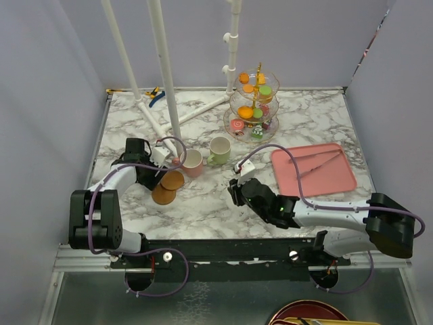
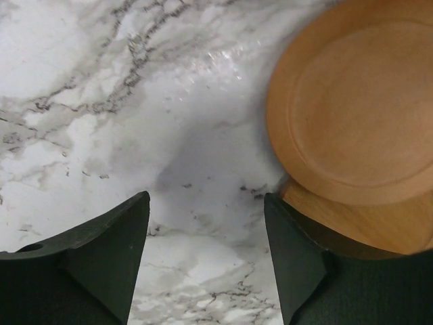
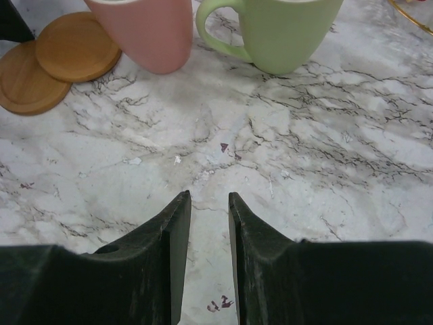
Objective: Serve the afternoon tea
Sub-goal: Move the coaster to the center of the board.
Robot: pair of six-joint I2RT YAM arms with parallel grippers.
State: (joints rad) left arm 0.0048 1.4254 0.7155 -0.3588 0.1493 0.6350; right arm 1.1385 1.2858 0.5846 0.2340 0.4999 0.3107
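Note:
The clear three-tier stand [image 1: 254, 105] with a gold stem holds macarons and small cakes at the back of the table. A pink mug [image 1: 193, 162] and a pale-green mug [image 1: 219, 150] stand side by side mid-table; both show in the right wrist view, pink [image 3: 145, 30] and green [image 3: 284, 30]. Two round brown coasters overlap, the upper [image 1: 172, 180] on the lower [image 1: 163, 194]. In the left wrist view they are the upper [image 2: 358, 108] and the lower [image 2: 365, 223]. My left gripper [image 2: 206, 203] is open and empty, low over the marble just left of the coasters. My right gripper [image 3: 208, 198] is narrowly open and empty, in front of the mugs.
A flat pink tray [image 1: 313, 169] with tongs on it [image 1: 314, 161] lies at the right. White pipe posts [image 1: 166, 74] rise at the back left, with a small blue and yellow tool [image 1: 155, 95] by their base. Grey walls surround the table.

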